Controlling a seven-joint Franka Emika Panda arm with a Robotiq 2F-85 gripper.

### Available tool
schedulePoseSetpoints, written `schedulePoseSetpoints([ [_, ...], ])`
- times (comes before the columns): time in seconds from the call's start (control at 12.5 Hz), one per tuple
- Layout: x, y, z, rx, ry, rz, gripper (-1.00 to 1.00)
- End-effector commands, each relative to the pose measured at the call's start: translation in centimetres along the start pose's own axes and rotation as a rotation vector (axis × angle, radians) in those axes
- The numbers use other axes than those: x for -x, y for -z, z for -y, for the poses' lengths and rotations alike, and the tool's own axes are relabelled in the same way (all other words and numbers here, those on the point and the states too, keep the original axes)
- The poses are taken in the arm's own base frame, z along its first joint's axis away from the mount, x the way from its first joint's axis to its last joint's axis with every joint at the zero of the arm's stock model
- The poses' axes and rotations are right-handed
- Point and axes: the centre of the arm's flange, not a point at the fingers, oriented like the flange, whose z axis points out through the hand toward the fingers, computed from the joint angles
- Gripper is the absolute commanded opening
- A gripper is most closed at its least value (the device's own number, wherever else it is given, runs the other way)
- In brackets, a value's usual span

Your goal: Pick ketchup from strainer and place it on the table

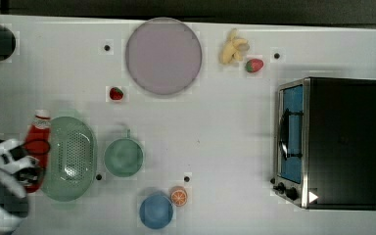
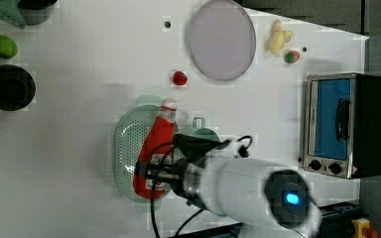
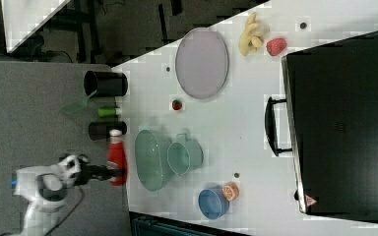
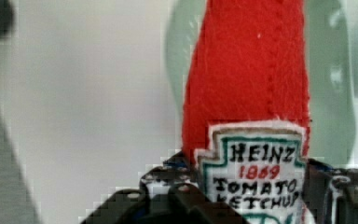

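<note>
1. On the white table [image 1: 225, 127] we see the pale green strainer [image 1: 71, 156] at the top view's left side. Its perforated bottom is bare; nothing lies inside it.
2. We see the ketchup [image 1: 37, 134] no longer inside the strainer. In the top view it sits just beside the strainer's left rim, with the white cap towards the top of the picture. In the right view the ketchup [image 3: 117, 157] appears beyond the table's edge, over the grey floor, apart from the strainer [image 3: 152, 160].
3. We see the gripper [image 1: 33, 164] closed on the lower part of the ketchup, at the label end; in the wrist view the dark fingers [image 4: 177, 198] press at both sides of the label.
4. We read on the label in the wrist view: "HEINZ", then red digits that look like "1869", then "TOMATO KETCHUP". The red body of the ketchup [image 4: 249, 70] looks like felt with stitching.
5. Near the strainer, on the top view's right of it, stands the teal cup [image 1: 123, 156] with a handle; we see nothing in it.
6. Further below in the top view is the blue bowl [image 1: 155, 211], also with nothing in it, and an orange slice [image 1: 178, 196] touches its rim.
7. The round lilac plate [image 1: 163, 56] carries nothing.
8. The toaster oven [image 1: 330, 143] stands at the top view's right.
</note>
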Motion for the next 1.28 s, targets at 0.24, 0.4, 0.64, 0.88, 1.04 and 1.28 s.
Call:
schedulePoseSetpoints([
  [0.24,-3.8,8.5,-1.3,0.044,0.066,0.097,0.21],
  [0.4,-6.8,11.7,-3.5,0.054,0.063,0.098,0.21],
  [0.64,-12.3,15.3,-8.4,0.034,-0.023,0.043,0.21],
  [0.88,-16.6,17.1,-14.4,0.036,-0.144,0.001,0.21],
  [1.04,-18.9,17.7,-18.4,0.039,-0.216,-0.011,0.21],
  [1.28,-22.1,17.3,-25.1,0.05,-0.332,-0.003,0.21],
])
